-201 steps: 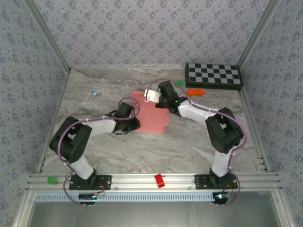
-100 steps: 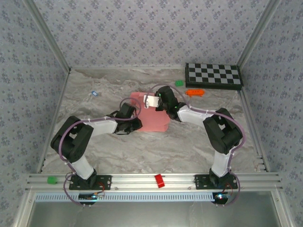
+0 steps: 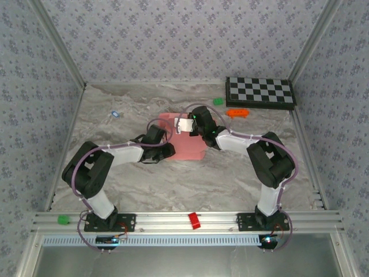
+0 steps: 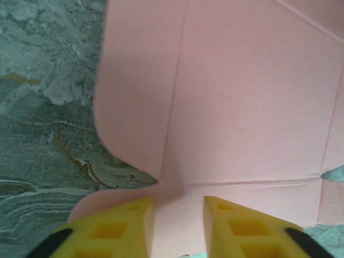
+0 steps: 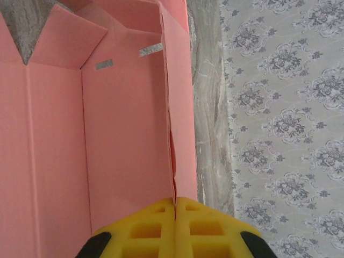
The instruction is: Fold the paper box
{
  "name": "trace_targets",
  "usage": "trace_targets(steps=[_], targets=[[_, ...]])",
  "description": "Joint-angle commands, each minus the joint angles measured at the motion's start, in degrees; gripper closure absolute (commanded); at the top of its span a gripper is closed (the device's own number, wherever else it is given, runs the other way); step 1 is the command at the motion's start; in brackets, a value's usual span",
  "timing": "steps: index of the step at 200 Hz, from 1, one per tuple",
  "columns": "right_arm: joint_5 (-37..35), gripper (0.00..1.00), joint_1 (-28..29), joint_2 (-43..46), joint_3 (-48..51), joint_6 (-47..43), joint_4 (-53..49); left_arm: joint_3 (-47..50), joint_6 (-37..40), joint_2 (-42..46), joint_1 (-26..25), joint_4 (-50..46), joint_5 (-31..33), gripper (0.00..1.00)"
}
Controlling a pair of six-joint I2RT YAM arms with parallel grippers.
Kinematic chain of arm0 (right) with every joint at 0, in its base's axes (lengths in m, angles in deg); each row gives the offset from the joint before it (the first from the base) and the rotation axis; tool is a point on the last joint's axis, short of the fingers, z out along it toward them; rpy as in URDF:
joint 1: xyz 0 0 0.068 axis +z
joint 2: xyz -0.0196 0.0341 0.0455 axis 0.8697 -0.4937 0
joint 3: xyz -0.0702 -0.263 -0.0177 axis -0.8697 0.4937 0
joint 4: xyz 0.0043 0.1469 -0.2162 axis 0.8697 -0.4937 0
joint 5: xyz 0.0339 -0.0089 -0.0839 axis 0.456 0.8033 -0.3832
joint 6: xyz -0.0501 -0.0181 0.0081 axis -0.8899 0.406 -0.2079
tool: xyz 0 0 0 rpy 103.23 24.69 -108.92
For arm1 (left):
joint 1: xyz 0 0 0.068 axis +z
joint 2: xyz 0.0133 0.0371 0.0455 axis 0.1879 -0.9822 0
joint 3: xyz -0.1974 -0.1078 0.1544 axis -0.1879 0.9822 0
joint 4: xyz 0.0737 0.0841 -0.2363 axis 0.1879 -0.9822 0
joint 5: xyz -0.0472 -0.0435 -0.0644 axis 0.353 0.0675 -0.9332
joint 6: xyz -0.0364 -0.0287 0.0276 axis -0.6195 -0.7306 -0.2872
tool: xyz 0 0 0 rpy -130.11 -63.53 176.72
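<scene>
The pink paper box (image 3: 189, 144) lies partly folded mid-table between both arms. My right gripper (image 3: 185, 123) is at its far edge; in the right wrist view its yellow fingers (image 5: 156, 220) are shut on the edge of an upright pink panel (image 5: 123, 118). My left gripper (image 3: 168, 151) sits at the box's near-left corner. In the left wrist view the fingers (image 4: 129, 220) stand apart over a flat creased panel (image 4: 242, 107), and nothing is pinched between them.
A checkerboard (image 3: 259, 91) lies at the back right, with an orange toy (image 3: 237, 112) and a green piece (image 3: 218, 101) near it. A small blue item (image 3: 115, 114) sits at the left. A red block (image 3: 194, 220) and a green block (image 3: 62, 219) rest on the front rail.
My right gripper has moved only slightly with the pink panel, and the box looks almost the same from above. The left arm has barely shifted.
</scene>
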Motion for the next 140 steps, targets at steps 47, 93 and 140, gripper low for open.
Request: trace_targets(steps=[47, 93, 140], targets=[[1.76, 1.0, -0.36, -0.65, -0.9, -2.62, -2.02, -6.15, 7.72, 10.58, 1.03, -12.81, 9.5, 0.43], [2.19, 1.0, -0.37, -0.85, -2.55, -2.27, -3.41, -7.41, 15.07, 14.88, 9.66, -17.93, 13.69, 0.39], [2.62, 1.0, -0.49, -1.09, -3.69, -1.85, -4.48, -10.6, 23.25, 9.43, 19.88, -17.03, 6.73, 0.44]])
